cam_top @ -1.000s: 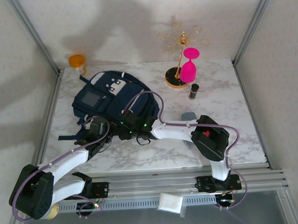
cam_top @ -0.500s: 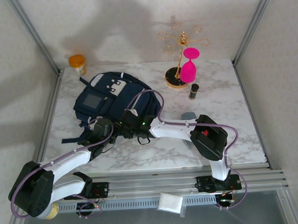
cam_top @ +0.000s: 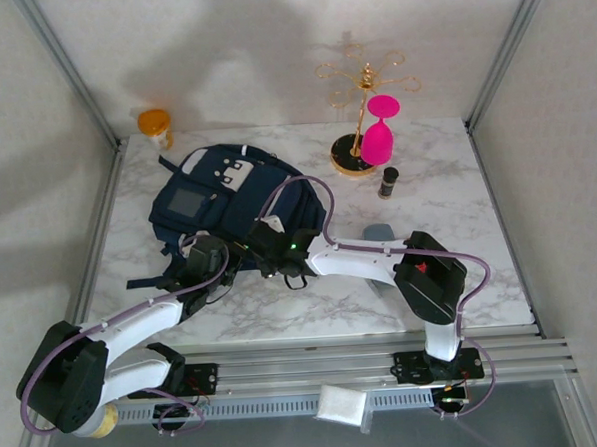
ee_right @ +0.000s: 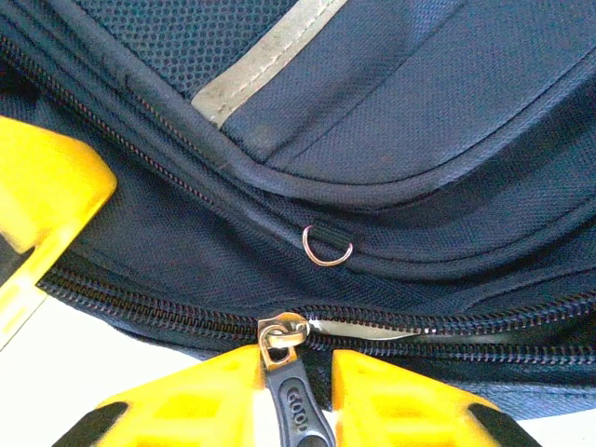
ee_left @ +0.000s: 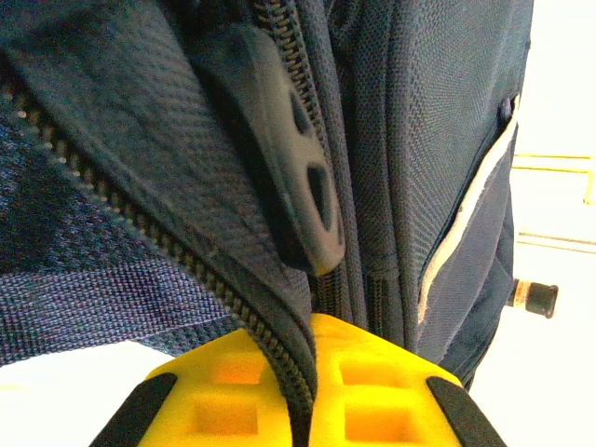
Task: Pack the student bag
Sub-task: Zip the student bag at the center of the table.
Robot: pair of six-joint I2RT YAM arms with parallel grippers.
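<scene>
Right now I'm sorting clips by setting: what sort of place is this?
Likely a robot lab test cell, not a classroom: a marble-look table walled by white panels and metal rails, two arms bolted at its near edge, and odd props, a bag and a gold stand.

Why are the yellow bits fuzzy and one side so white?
Left wrist view: the left end effector sits close to the lens, so it blurs, and bright light washes out the right edge beside the student bag. Right wrist view: the zipper pull and ring look sharp. Top external view: big soft shadows fall on the back wall.
</scene>
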